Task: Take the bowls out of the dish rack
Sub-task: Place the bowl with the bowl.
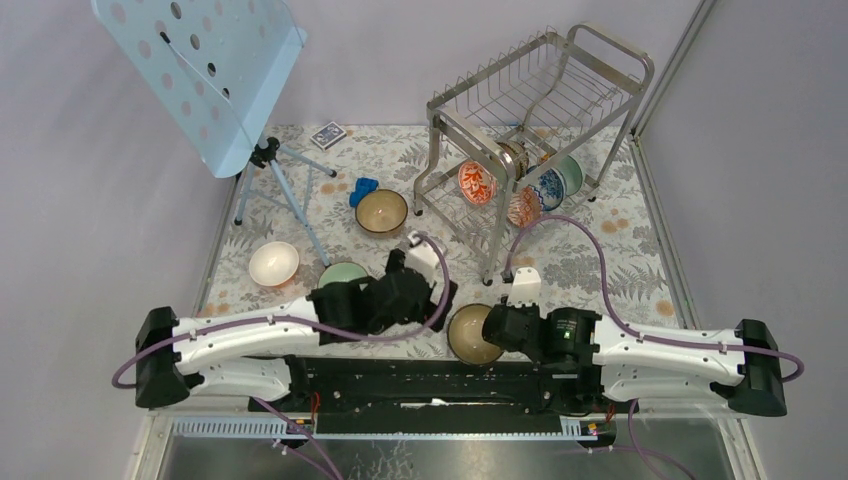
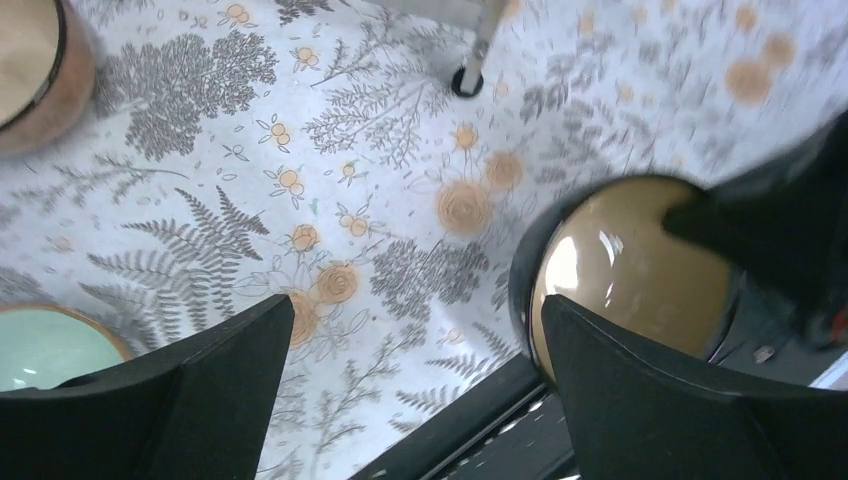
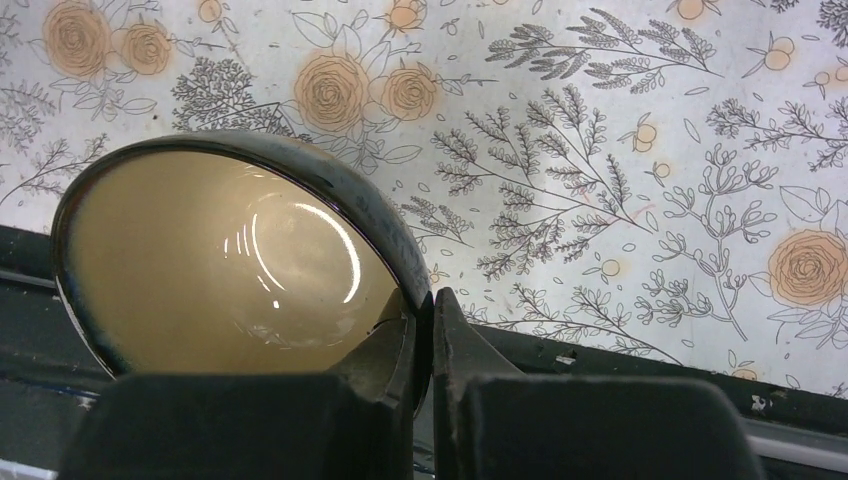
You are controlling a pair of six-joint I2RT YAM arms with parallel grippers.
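Note:
The steel dish rack point(image 1: 540, 100) stands at the back right. Its lower tier holds an orange-red patterned bowl point(image 1: 477, 183), a blue-and-white bowl point(image 1: 545, 187), a pale green bowl point(image 1: 572, 172) and others partly hidden. My right gripper point(image 1: 492, 325) point(image 3: 430, 300) is shut on the rim of a dark bowl with a tan inside point(image 1: 468, 335) point(image 3: 230, 260), low over the table's near edge. That bowl also shows in the left wrist view point(image 2: 620, 260). My left gripper point(image 1: 440, 292) point(image 2: 417, 305) is open and empty, just left of that bowl.
On the table stand a brown bowl with tan inside point(image 1: 381, 211) point(image 2: 30, 60), a white bowl point(image 1: 273, 263) and a pale green bowl point(image 1: 343, 272) point(image 2: 40, 345). A pale blue music stand point(image 1: 200, 70), a card deck point(image 1: 328, 134) and a small blue object point(image 1: 363, 189) are at the back left. A rack foot point(image 2: 465, 80) is near.

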